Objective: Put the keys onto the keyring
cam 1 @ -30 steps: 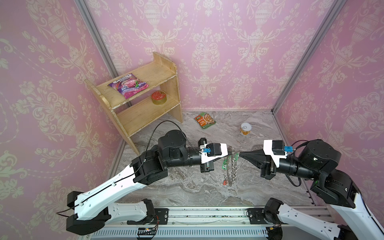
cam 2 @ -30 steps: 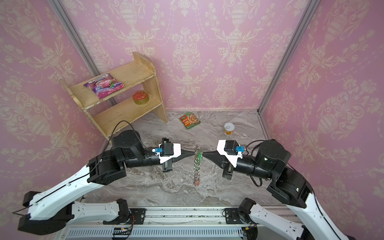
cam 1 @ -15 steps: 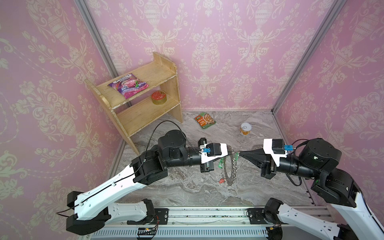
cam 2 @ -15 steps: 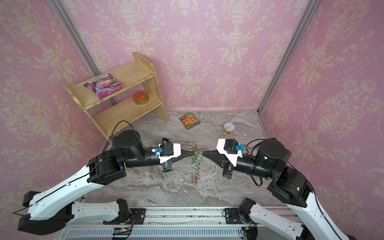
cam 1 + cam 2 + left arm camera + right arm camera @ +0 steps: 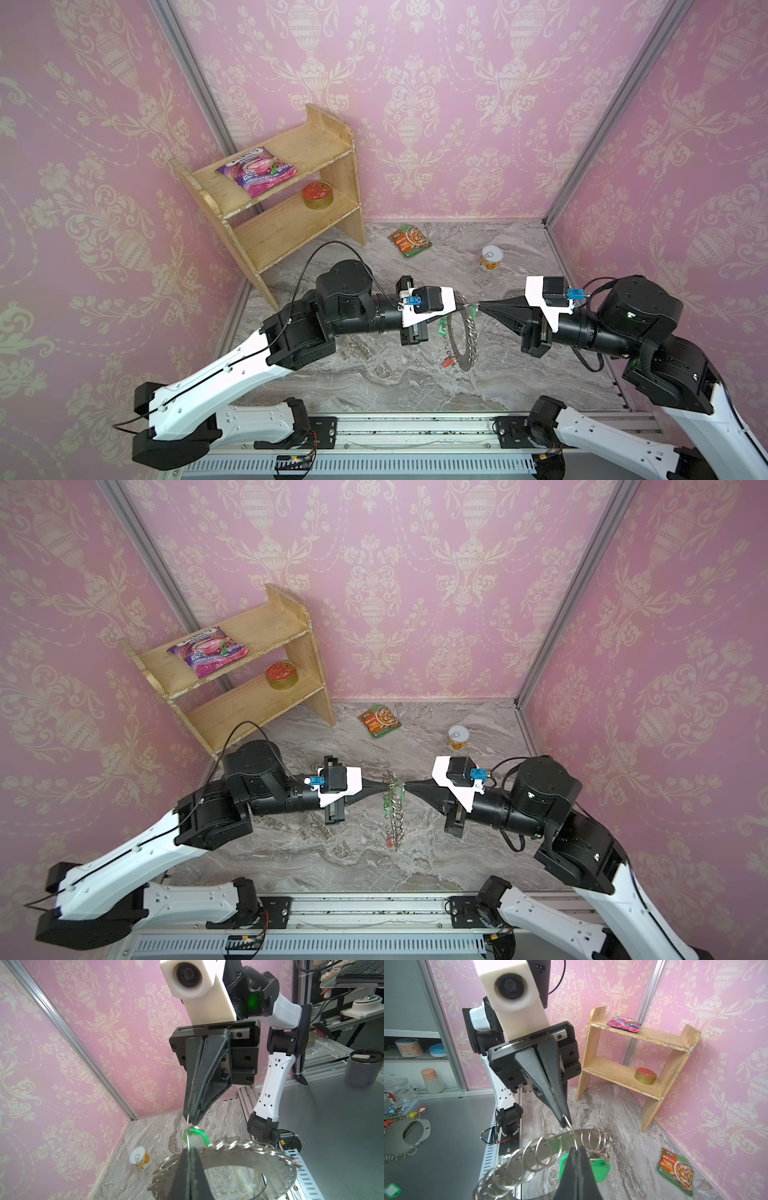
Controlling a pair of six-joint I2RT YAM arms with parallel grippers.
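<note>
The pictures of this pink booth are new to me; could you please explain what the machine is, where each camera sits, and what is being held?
It is a robot with two arms, each ending in a two-fingered gripper. Two pictures look down from one camera head above. The other two come from a small camera on each arm's wrist, looking along its fingers. The left gripper and right gripper meet tip to tip, both shut on one wire loop of the keyring, a grey metal plate hanging upright between them. A green key sits by that loop and a red key hangs at the bottom. On the marble table lie a food packet and a small can. The wooden shelf holds a purple packet and a red-lidded tin.
</note>
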